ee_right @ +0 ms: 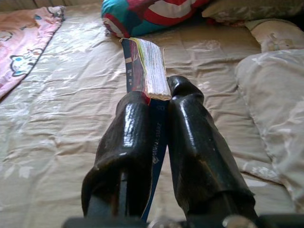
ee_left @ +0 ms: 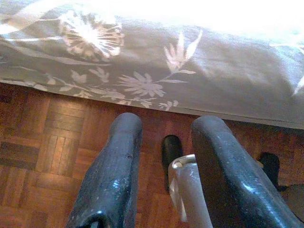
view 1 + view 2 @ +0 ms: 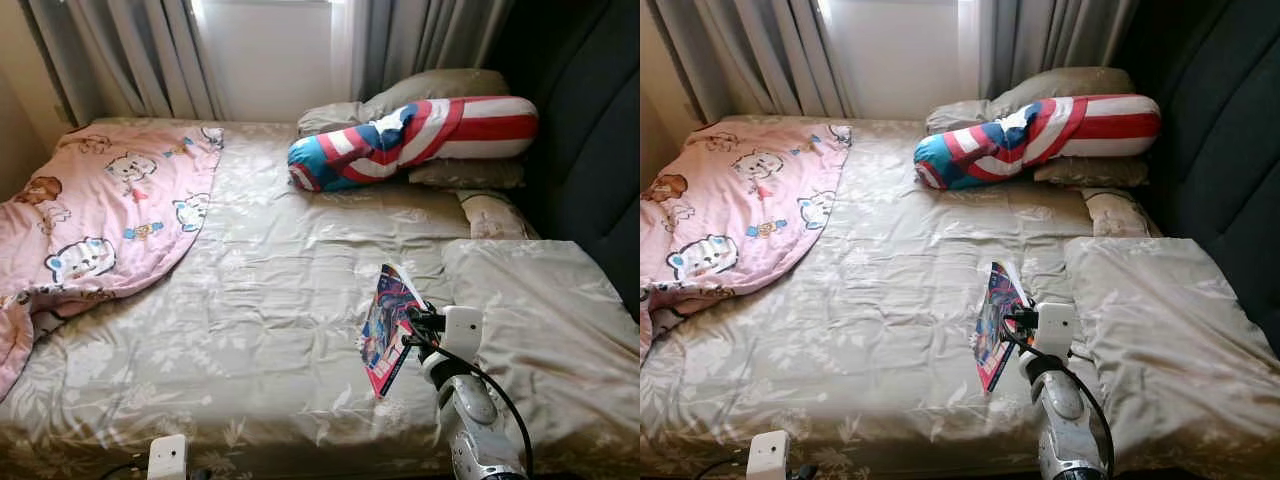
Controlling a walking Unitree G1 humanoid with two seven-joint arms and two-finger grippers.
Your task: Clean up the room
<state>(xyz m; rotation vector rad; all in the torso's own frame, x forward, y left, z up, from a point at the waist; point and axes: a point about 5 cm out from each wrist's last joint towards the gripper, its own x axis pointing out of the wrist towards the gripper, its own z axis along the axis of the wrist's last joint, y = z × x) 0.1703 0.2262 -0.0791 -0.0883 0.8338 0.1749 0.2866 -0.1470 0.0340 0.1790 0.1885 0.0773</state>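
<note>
Beige floral sheets cover the bed (image 3: 250, 330), where the right end effector (image 3: 418, 322) pinches one colourful glossy-covered book (image 3: 388, 325) by its cover, lifted over the mattress. Judged advice: keep the grip firm and carry it level, since the pages may flop. Left end effector (image 2: 166, 175) hangs apart over parquet. One pink cartoon blanket (image 3: 100, 210), one striped bolster (image 3: 420, 135).
</note>
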